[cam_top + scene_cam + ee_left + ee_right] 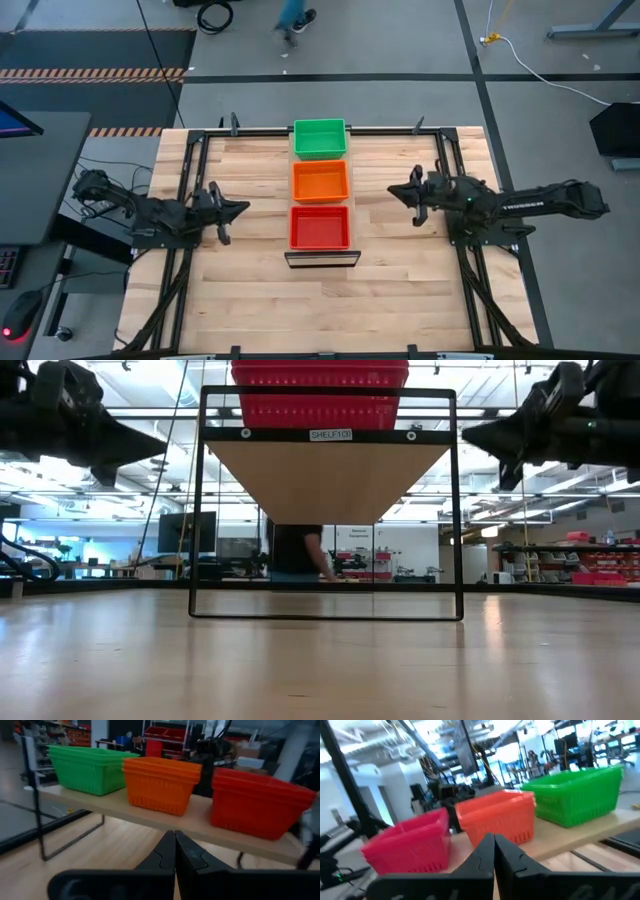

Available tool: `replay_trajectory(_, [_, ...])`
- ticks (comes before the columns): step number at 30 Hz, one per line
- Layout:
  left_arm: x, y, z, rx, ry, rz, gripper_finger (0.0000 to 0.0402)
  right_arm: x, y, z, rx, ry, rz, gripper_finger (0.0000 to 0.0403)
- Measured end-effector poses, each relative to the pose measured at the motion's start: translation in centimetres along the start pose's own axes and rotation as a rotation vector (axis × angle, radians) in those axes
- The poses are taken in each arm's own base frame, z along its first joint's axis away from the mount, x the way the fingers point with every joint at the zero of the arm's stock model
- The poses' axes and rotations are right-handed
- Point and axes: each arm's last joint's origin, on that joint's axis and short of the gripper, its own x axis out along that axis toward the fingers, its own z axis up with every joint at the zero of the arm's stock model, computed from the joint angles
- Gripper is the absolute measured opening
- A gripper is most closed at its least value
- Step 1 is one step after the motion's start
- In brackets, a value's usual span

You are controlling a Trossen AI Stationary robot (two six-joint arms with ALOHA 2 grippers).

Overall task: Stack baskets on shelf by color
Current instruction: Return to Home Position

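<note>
Three basket stacks stand in a row on the pale shelf (321, 259): green (320, 139) at the far end, orange (320, 182) in the middle, red (320, 228) at the near end, each resting on its bottom. The shelf is raised on a black frame (325, 505). My left gripper (240, 209) hovers left of the red stack, shut and empty. My right gripper (394, 191) hovers right of the orange stack, shut and empty. The left wrist view shows green (87, 767), orange (160, 782) and red (257, 802) stacks; the right wrist view shows red (410, 845), orange (497, 817) and green (577, 792).
The butcher-block tabletop (250, 290) lies bare around the shelf. Black frame rails (185, 200) run along both sides under the arms. A person (292, 20) walks on the floor beyond the far edge, and a person (300, 555) shows behind the shelf frame in the low view.
</note>
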Motion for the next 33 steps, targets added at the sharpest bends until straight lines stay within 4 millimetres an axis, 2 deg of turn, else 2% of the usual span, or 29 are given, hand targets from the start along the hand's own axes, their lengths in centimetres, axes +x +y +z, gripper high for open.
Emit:
replay_trajectory(6, [-0.5,0.1,1.9,0.048,-0.051,0.067,0.0001,-1.0,0.2,0.6,0.013,-0.015,0.025,0.0002])
replay_trajectory(11, [-1.6,0.0,1.7,0.014,-0.038,-0.022,0.0001,-2.3,0.1,0.2,0.029,0.062,0.037,0.0002])
replay_trajectory(17, [-2.3,-0.1,1.5,0.022,-0.023,-0.024,0.0001,-3.9,0.0,0.0,0.028,0.082,0.034,0.0002])
replay_trajectory(24, [-2.3,-0.1,1.4,0.029,-0.014,-0.056,0.0,-3.8,-0.1,-0.2,0.021,0.117,-0.007,0.0003])
replay_trajectory(33, [-1.6,0.1,1.7,0.036,-0.021,-0.17,0.0,-3.8,0.1,0.0,0.049,0.106,0.057,0.0004])
